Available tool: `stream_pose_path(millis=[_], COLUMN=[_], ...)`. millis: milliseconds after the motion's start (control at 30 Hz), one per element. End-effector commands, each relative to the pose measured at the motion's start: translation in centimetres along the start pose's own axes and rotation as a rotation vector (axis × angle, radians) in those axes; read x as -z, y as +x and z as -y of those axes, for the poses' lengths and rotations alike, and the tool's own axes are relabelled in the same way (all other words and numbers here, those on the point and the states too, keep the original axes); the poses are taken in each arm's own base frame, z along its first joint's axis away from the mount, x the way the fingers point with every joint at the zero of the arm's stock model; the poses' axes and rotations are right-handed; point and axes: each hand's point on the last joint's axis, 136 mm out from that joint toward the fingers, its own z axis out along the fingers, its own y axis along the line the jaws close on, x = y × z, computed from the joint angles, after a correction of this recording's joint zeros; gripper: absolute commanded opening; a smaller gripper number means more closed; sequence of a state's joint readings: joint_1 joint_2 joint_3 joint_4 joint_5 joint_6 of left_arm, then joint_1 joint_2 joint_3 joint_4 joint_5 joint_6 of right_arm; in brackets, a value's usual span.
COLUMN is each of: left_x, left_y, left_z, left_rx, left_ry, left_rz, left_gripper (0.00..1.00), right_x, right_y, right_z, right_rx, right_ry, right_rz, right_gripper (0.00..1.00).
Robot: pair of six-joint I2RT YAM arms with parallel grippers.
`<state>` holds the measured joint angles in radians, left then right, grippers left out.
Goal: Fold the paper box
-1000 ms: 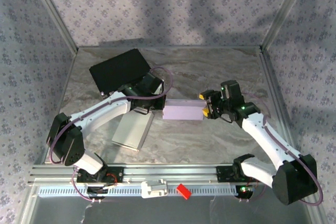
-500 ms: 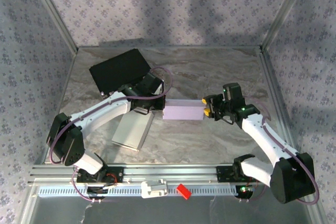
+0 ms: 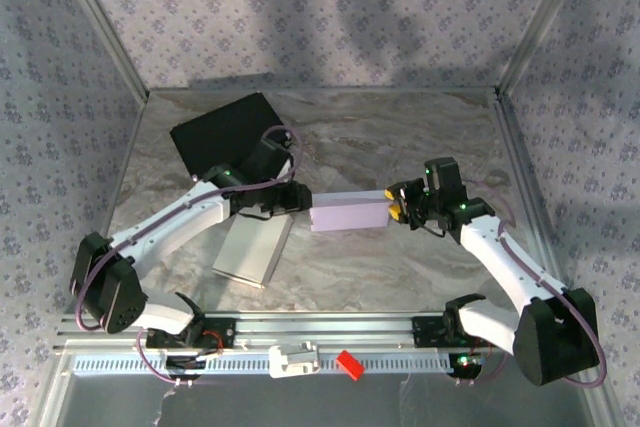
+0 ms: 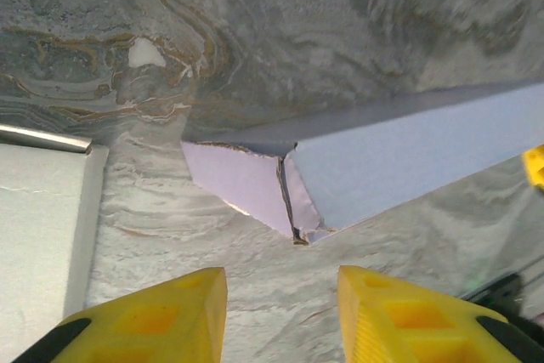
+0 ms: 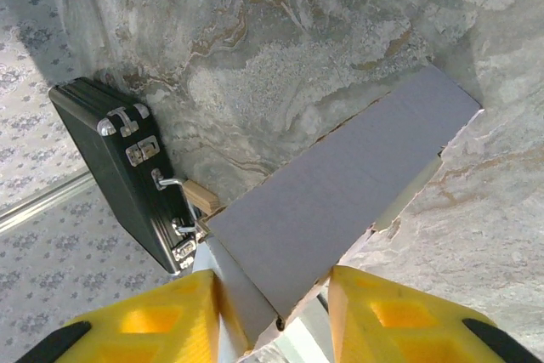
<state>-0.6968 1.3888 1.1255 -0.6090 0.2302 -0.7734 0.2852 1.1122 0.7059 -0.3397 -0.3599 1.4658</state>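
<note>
Lying flat near the middle of the marble tabletop, the lavender paper box stretches left to right between the two arms. From the left wrist camera, its left end shows flaps meeting along a dark seam, their edges a little ragged. The right gripper is clamped on the box's right end; from its own wrist camera the box end sits between the two yellow fingers, pressed on both sides. The left gripper hangs just short of the box's left end, its jaws parted with only bare marble between them, touching nothing. Beside that gripper, nearer the arm bases, a flat pale-grey panel lies on the table. A black latched case rests toward the far left corner, well apart from the box.
</note>
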Motion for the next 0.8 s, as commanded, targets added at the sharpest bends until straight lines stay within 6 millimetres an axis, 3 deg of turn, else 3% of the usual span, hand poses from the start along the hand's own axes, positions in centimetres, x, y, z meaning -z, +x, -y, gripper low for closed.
stream_pose_path(millis=[0,400,767], left_x=[0.4,-0.9,-2.8], left_y=[-0.9,-2.6,-0.2], left_z=[1.5,0.7,-0.5], left_rx=[0.094,0.234,0.26], left_ry=[0.108,0.112,0.123], left_rz=[0.0,-0.008,-0.088], left_gripper=[0.41,0.43,0.4], right_x=[-0.9,-1.0,-1.1], right_y=[-0.2,-0.1,0.0], right_z=[6.6,7.0,7.2], right_rx=[-0.055,-0.052,-0.052], right_ry=[0.249,0.27,0.279], right_rz=[0.0,-0.004,-0.01], right_gripper=[0.36,0.33,0.33])
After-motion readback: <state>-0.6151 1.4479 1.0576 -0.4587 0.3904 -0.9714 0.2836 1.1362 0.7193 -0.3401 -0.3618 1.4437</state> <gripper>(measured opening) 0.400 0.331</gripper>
